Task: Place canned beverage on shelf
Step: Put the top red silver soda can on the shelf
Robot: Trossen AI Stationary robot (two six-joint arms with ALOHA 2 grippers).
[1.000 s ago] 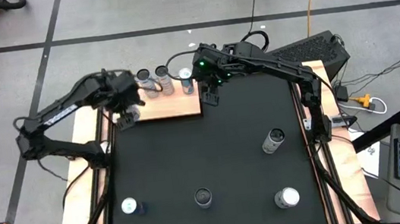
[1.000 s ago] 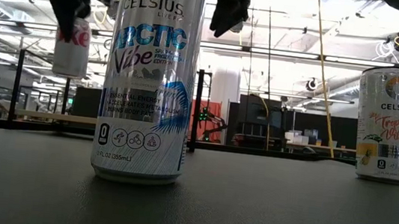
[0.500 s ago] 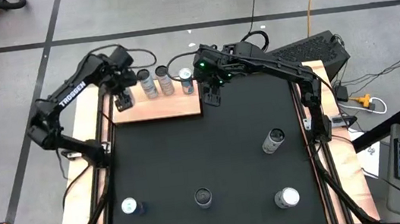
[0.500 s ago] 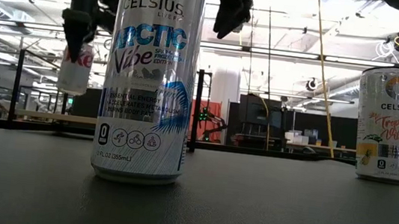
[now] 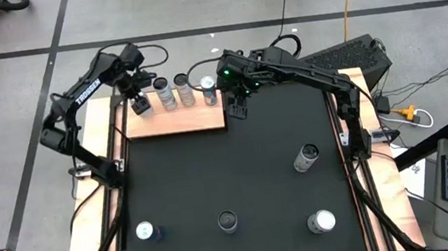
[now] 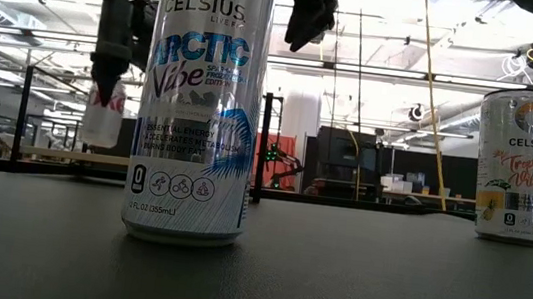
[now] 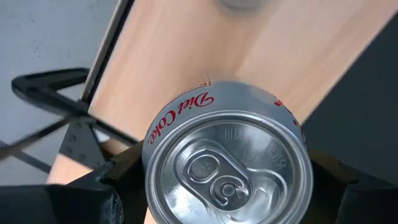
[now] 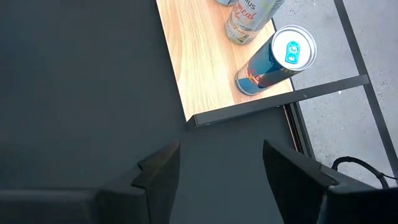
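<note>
1. The left gripper point(image 5: 141, 104) has barely shifted since a second ago: it was already over the shelf's point(image 5: 193, 121) left end, and now it sits slightly lower over the far-left part of the board, right beside the row of cans.
2. In the low view the Diet Coke can point(image 6: 104, 116) has come down too; it hung high by the gripper a second ago and now its base is close to the shelf top point(image 6: 45, 153), though I cannot tell whether it touches.
3. The left gripper's fingers point(image 7: 106, 186) are clamped on that can point(image 7: 227, 165), one on each side of the body just below the rim.
4. The can stands upright, long axis vertical, pull-tab end facing straight up at the wrist camera, red script on its silver side.
5. It sits at the left end of a line with three other cans point(image 5: 184, 92) on the far edge of the shelf; the blue can point(image 8: 275, 61) closes the right end.
6. The right gripper point(image 5: 235, 107) has not budged, hanging just off the shelf's right end over the black mat point(image 5: 239, 175), its fingers point(image 8: 158, 177) spread apart around nothing.
7. Four more cans point(image 5: 306, 157) remain out on the mat, the tall Celsius can point(image 6: 197, 101) nearest the low camera.
</note>
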